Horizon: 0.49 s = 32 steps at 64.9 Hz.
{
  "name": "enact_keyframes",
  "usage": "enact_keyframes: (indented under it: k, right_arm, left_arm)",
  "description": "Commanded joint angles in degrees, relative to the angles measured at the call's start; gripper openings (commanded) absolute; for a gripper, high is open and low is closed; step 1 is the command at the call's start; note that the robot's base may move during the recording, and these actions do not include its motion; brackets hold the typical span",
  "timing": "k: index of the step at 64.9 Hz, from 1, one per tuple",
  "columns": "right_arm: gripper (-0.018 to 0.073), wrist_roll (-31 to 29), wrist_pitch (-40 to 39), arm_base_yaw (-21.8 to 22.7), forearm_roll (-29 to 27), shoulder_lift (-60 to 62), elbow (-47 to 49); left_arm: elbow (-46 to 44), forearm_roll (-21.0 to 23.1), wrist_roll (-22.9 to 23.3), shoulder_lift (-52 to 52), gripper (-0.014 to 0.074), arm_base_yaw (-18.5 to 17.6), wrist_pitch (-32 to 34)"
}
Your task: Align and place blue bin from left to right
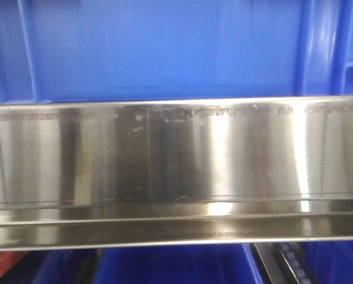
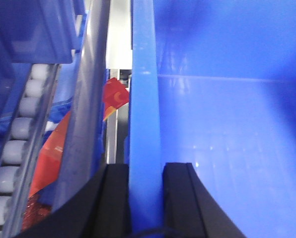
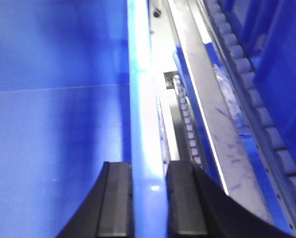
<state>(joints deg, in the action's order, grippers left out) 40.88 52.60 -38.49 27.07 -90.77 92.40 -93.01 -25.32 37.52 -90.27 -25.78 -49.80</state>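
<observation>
a shiny steel shelf rail (image 1: 176,165) reflects bright light above white roller tracks (image 2: 19,126).

The blue bin (image 1: 164,47) is smooth moulded plastic with a soft sheen, and its inner wall catches faint glare. Below it, the steel shelf rail (image 1: 176,160) is polished almost to a mirror, with fine scuffs and streaky reflections. The conveyor rollers (image 2: 19,129) look like pale, dull plastic. A red packet (image 2: 113,95) is glossy film. The left pincer (image 2: 145,198) and right pincer (image 3: 150,198) have matt black fingers. The side rail (image 3: 222,134) is scratched grey metal.
</observation>
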Motion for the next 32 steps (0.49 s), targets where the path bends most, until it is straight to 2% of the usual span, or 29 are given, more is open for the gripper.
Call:
enact_keyframes:
  k: [1,5,13,18,23,32]
  right_arm:
    - [-0.0039,0.36,-1.68,0.14,2.04,0.68,1.27]
    - [0.0065,0.36,-1.57,0.14,2.04,0.68,1.31]
    - [0.0365,-0.54,-0.65,0.14,2.04,0.68,2.26]
    - [0.0482,-2.84,0.57,0.14,2.04,0.68,3.35]
    - [0.0501,-3.46,1.59,0.14,2.15,0.68,4.57]
    - [0.0463,-3.41,1.94,0.14,2.15,0.68,6.97]
  left_arm:
    - [-1.15,-0.36,-0.05,1.07,0.0028,-0.16,4.41]
    - [-1.15,-0.36,-0.05,1.07,0.0128,-0.16,4.41]
    - [-1.15,-0.36,-0.05,1.31,0.038,-0.16,3.92]
    - [-1.49,-0.95,-0.05,1.32,0.0491,-0.16,3.76]
    - [-2.09,-1.24,-0.05,1.32,0.0559,-0.16,2.93]
    - [-3.02,-1.24,-0.05,1.32,0.057,-0.16,2.79]
